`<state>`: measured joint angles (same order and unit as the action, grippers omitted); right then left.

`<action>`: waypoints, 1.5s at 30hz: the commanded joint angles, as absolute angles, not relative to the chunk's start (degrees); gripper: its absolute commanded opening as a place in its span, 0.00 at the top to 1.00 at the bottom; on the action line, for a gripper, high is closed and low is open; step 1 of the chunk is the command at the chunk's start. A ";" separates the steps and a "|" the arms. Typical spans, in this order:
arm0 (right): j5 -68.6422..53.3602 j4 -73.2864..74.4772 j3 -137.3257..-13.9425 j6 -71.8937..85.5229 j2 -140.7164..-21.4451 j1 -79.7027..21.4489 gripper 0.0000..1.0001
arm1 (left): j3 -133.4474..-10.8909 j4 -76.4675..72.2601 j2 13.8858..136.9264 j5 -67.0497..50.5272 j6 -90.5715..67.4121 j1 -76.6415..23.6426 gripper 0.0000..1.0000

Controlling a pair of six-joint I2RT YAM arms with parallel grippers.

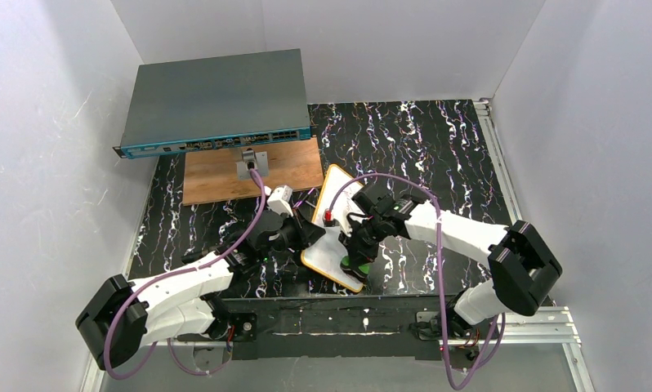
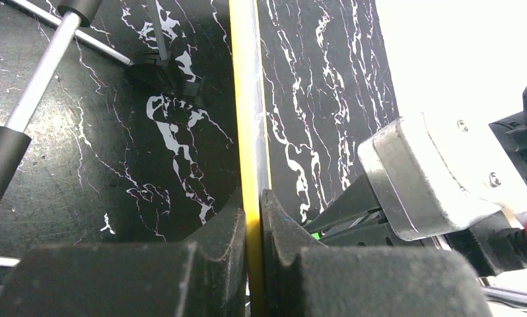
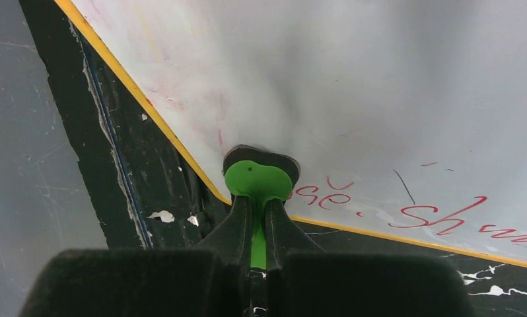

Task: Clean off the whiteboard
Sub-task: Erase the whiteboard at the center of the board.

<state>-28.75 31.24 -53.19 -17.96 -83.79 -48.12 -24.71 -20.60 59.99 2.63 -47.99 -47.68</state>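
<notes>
Top external view: a small flat white whiteboard (image 1: pixel 327 249) with a thin orange rim is held at a tilt above the black marbled table (image 1: pixel 437 139), just in front of the arm bases. Both arms cross over it, but its white middle shows between them. The left gripper (image 1: pixel 309 233) meets the board's left edge, and the right gripper (image 1: pixel 359 258) is over its near end with a small green eraser block (image 1: pixel 357 267) showing beneath it. Behind, a brown wooden board (image 1: pixel 216 175) lies half under a flat grey-blue network switch (image 1: pixel 216 102). The far right of the table is bare.

Left wrist view: the left gripper (image 2: pixel 253 205) is clamped on the whiteboard's rim (image 2: pixel 246 99), seen edge-on as a yellow-orange strip running up the frame. The board's face cannot be made out. Part of the right arm's grey metal housing (image 2: pixel 432 172) sits close on the right, cut off by the frame.

Right wrist view: the right gripper (image 3: pixel 257 214) is closed on the green eraser block (image 3: pixel 257 179), which presses on the whiteboard (image 3: pixel 347 86) right at its near rim, close to a corner. Red handwriting (image 3: pixel 439 214) runs rightward along that rim and is cut off at the frame edge. Faint pink smears mark the upper left surface.
</notes>
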 commanded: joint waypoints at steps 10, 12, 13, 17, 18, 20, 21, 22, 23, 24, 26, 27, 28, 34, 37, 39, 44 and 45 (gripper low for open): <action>-15.50 27.28 -55.77 -14.31 -86.25 -40.65 0.99 | -23.70 -20.31 61.16 5.04 -39.45 -47.17 1.00; -17.24 28.54 -56.43 -15.14 -87.17 -41.32 0.99 | -23.73 -20.62 61.44 4.78 -39.68 -47.11 1.00; -18.89 29.40 -56.58 -16.10 -87.43 -41.95 0.99 | -23.73 -20.77 61.51 4.75 -39.78 -47.14 1.00; -24.86 32.26 -56.19 -20.52 -87.07 -47.96 0.99 | -23.73 -20.98 61.73 4.75 -40.13 -47.13 1.00; -25.81 33.01 -56.24 -21.69 -86.95 -49.67 0.99 | -23.73 -20.89 61.71 4.82 -40.15 -47.11 1.00; -28.14 34.72 -56.45 -23.66 -86.75 -52.50 0.99 | -23.73 -20.73 61.48 4.92 -40.08 -47.12 1.00; -28.99 35.41 -56.70 -24.37 -86.85 -53.38 0.99 | -23.73 -20.56 61.30 4.99 -40.08 -47.11 1.00; -29.75 36.07 -56.88 -24.83 -86.94 -53.98 0.99 | -23.73 -20.45 61.10 5.05 -39.96 -47.13 1.00; -30.12 36.30 -57.02 -25.02 -87.00 -54.07 0.99 | -23.69 -20.24 60.94 5.09 -39.99 -47.07 1.00; -29.40 35.94 -57.09 -24.75 -87.01 -54.01 0.99 | -23.65 -20.26 60.87 5.10 -39.87 -47.07 1.00; -23.68 33.54 -57.15 -23.17 -86.95 -53.23 0.99 | -23.64 -20.24 60.78 4.95 -39.87 -46.94 1.00; -21.88 32.50 -57.35 -21.68 -86.76 -51.46 0.99 | -23.55 -20.39 60.87 4.78 -39.89 -46.93 1.00; -17.30 29.59 -57.42 -18.73 -85.41 -46.62 0.99 | -23.48 -20.46 60.85 4.42 -39.95 -46.91 1.00; -11.03 25.13 -57.39 -16.03 -86.59 -43.41 0.99 | -23.23 -22.60 62.39 2.99 -41.14 -46.85 1.00; -20.68 28.80 -56.54 -19.97 -86.32 -50.09 0.99 | -23.07 -22.72 62.39 3.28 -41.58 -46.86 1.00; -24.49 31.67 -56.82 -22.85 -86.63 -53.96 0.99 | -23.03 -22.19 61.94 4.03 -41.61 -46.88 1.00; -29.11 35.39 -58.45 -25.82 -87.32 -57.48 0.99 | -22.68 -22.09 61.46 4.36 -41.50 -46.66 1.00; -28.87 35.35 -58.61 -25.67 -87.43 -57.44 0.99 | -22.65 -22.14 61.37 4.24 -41.45 -46.65 1.00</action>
